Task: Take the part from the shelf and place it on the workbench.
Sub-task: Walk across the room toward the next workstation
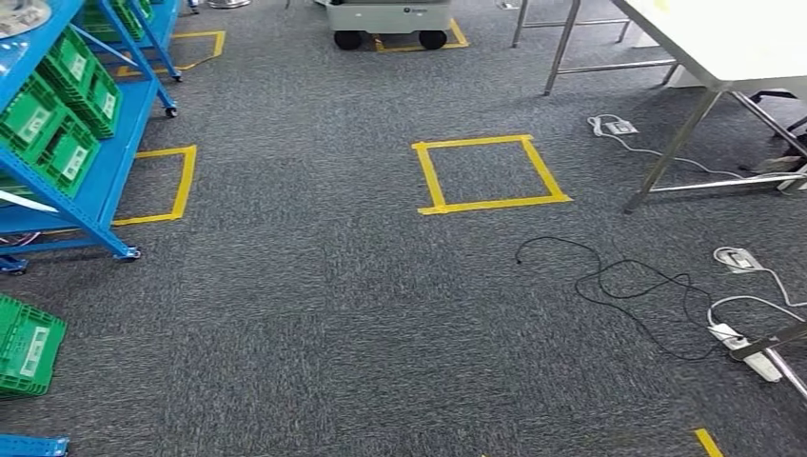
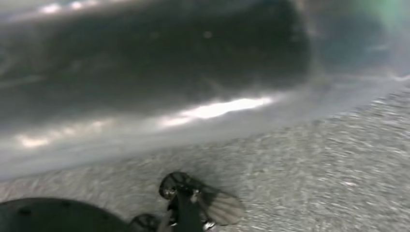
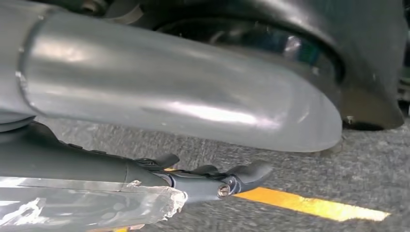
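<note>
- Part: I cannot pick it out with certainty. A pale glossy piece [image 3: 87, 205] lies against the underside of the right hand [image 3: 203, 181]; whether that is the part, I cannot tell.
- Right hand: dark fingers [image 3: 246, 174] stretched out long and close together above a yellow tape strip [image 3: 309, 205] on the carpet. I cannot tell whether they grip anything.
- Left hand: its wrist view is smeared with blur, so its state cannot be told.
- Step, as a judgement: walking between stations, arms hanging low; no reach is under way.
- Next move calls for: squaring up to a station and lifting an arm clear of the body before any reach.
- Shelf [image 1: 114, 162]: blue, on the left hand's side, carrying green bins [image 1: 57, 114] with white labels. Another green crate [image 1: 29, 347] sits on the floor nearer that hand.
- Surface [image 1: 723, 38]: white top on metal legs, far ahead on the right hand's side.
- Room: grey carpet, a yellow tape square [image 1: 490, 202] ahead, loose black cable [image 1: 619, 286] and a white power strip [image 1: 742, 347] on the right hand's side, posing a trip risk.
</note>
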Robot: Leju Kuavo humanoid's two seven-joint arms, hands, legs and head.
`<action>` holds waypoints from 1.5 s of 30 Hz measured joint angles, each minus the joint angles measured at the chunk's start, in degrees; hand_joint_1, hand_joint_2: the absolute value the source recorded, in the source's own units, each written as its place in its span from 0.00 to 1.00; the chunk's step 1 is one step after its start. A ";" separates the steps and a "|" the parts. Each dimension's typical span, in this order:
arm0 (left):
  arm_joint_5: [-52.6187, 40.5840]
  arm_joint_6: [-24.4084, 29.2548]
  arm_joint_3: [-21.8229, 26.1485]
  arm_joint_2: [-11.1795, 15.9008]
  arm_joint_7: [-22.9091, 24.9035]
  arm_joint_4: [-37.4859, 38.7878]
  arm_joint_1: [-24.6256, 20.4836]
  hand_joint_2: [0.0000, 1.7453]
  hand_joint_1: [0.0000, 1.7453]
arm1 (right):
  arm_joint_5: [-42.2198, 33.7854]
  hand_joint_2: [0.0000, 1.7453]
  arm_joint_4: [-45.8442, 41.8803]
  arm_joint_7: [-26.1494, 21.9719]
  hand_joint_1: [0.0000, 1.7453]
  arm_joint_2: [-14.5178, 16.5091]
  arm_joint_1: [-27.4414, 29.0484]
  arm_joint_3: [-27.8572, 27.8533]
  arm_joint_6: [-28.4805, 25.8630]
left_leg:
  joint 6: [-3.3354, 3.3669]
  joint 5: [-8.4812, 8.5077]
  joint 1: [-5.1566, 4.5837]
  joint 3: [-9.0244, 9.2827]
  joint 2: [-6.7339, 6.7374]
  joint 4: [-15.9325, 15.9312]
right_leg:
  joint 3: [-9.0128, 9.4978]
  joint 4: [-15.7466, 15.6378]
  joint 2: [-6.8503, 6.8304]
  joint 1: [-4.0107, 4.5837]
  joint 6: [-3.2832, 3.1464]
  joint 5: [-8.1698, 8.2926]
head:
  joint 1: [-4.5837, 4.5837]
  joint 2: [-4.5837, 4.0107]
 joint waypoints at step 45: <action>-7.08 -17.03 0.89 0.64 -4.13 0.98 1.01 0.00 0.00 | -6.09 0.00 4.45 -1.82 0.00 5.49 -6.65 1.16 -15.76 | 1.36 2.22 0.00 3.89 4.68 -5.33 | -0.43 3.55 -6.79 0.74 1.26 -3.66 | 0.43 0.00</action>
